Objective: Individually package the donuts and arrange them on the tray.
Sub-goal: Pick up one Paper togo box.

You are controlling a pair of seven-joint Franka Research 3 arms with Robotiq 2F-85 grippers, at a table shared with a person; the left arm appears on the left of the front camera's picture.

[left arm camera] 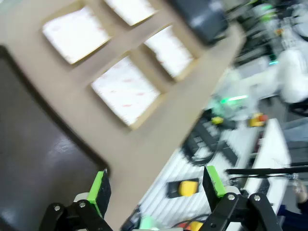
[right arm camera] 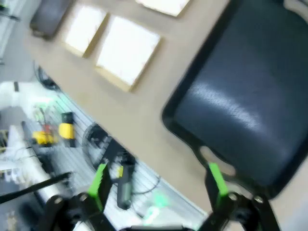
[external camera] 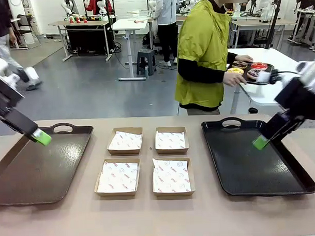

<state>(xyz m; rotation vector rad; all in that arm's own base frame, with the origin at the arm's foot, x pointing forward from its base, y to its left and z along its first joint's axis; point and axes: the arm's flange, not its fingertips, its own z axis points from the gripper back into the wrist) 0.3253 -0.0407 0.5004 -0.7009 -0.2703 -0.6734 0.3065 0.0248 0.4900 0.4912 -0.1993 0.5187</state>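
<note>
- judging by the surface (external camera: 150,216), nothing is packaged yet: the four boxes (external camera: 118,176) lie empty.
- and the donuts (external camera: 258,66)?
- on a dark plate (external camera: 270,67) in the person's hand (external camera: 232,78), beyond the far edge.
- the arms?
- left claw (external camera: 42,136) hovers over the bare left tray (external camera: 25,174), right claw (external camera: 261,142) over the bare right tray (external camera: 242,167), both with fingers apart, holding nothing.
</note>
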